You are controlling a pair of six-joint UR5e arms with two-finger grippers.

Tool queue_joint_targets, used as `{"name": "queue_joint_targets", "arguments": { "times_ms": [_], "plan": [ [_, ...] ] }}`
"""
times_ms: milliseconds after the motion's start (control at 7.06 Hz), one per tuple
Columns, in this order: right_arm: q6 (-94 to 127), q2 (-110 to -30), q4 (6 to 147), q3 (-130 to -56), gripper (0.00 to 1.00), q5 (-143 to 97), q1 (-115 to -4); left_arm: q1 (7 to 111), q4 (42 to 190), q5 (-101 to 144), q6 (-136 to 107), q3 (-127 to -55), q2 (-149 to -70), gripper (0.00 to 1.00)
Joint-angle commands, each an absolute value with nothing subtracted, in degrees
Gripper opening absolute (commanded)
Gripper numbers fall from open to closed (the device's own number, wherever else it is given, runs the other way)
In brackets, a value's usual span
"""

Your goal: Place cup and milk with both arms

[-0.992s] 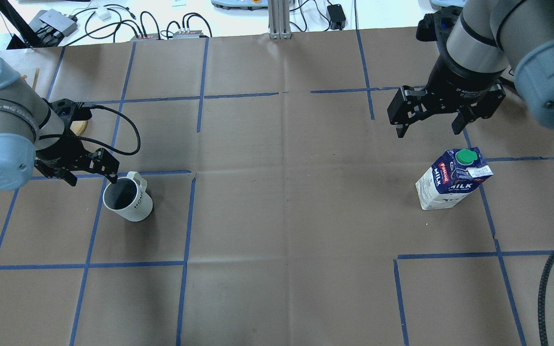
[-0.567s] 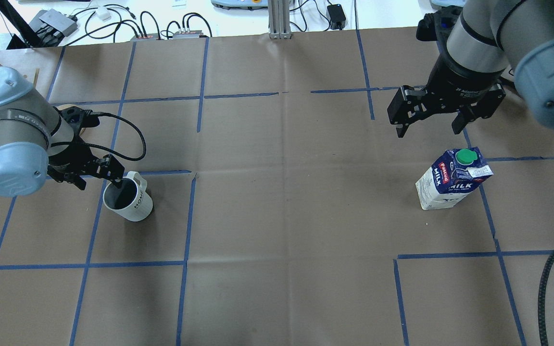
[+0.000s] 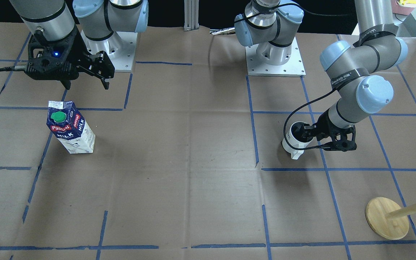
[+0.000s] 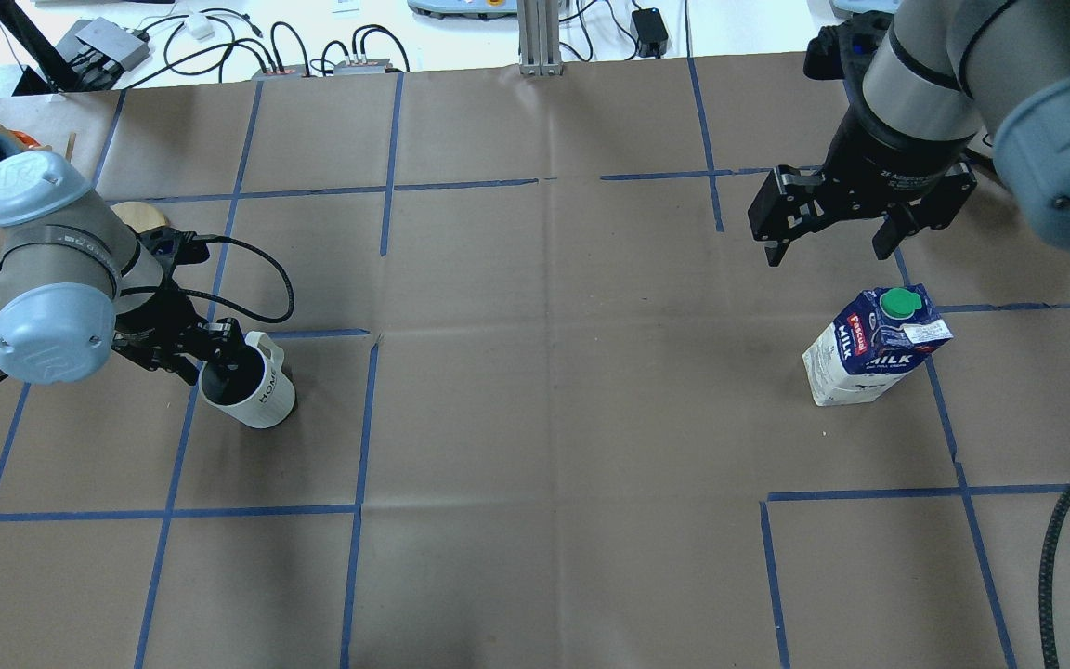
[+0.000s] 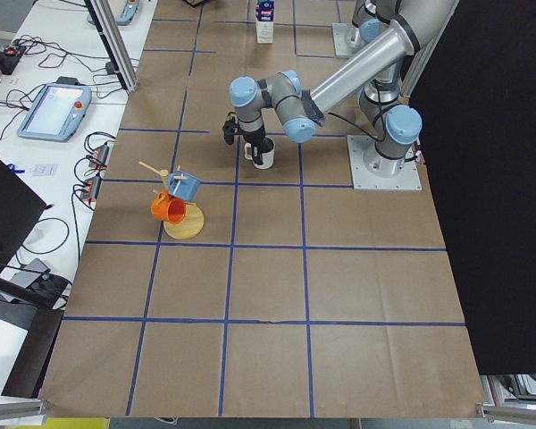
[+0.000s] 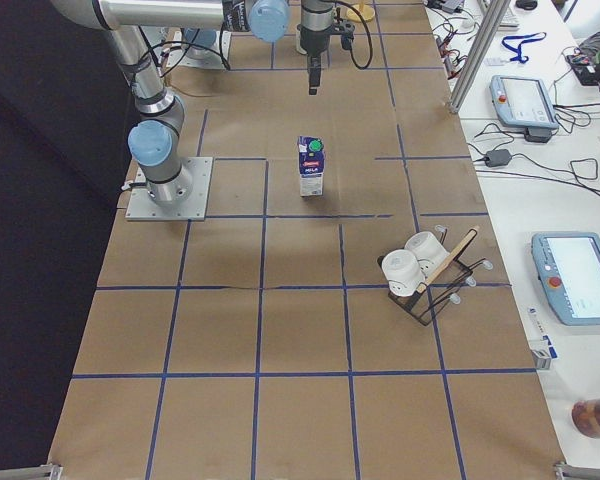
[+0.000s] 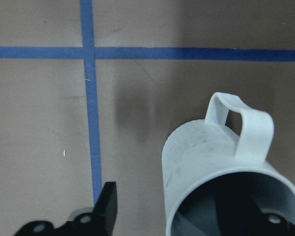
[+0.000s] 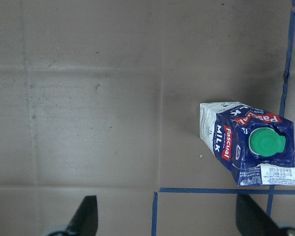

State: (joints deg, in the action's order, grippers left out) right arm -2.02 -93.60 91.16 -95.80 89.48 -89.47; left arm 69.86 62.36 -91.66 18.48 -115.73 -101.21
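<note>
The cup [image 4: 254,390] stands upright on the table's [image 4: 544,418] left half, just inside a corner of blue tape [image 4: 363,418], its handle turned away from the robot. The left gripper [image 4: 212,360] is down at its rim, jaws parted and astride the wall. One finger [image 7: 107,204] hangs outside, clear of the wall, and the other is inside the dark bowl, so nothing is gripped.

The milk [image 4: 869,351] stands upright well to the right, green cap up. The right gripper [image 4: 828,246] hovers beyond it and higher — spread wide, empty, apart from the carton.
</note>
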Motion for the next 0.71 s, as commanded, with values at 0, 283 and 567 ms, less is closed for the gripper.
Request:
{"name": "queue_joint_targets", "arguments": {
  "times_ms": [0, 283, 567],
  "plan": [
    [-2.11, -93.52, 91.32, -95.80, 1.00, 89.39, -89.47, 69.96, 62.93, -91.93, 18.63, -115.93, -101.51, 0.01],
    [-2.11, -93.52, 91.41, -95.80, 1.00, 89.39, -89.47, 70.05, 63.28, -92.20, 18.90, -114.62, -100.38, 0.00],
    [-2.11, -93.52, 91.40, -95.80, 1.00, 89.56, -89.47, 72.67, 68.25, -88.10, 14.80, -108.93, -98.53, 0.00]
  ]
}}
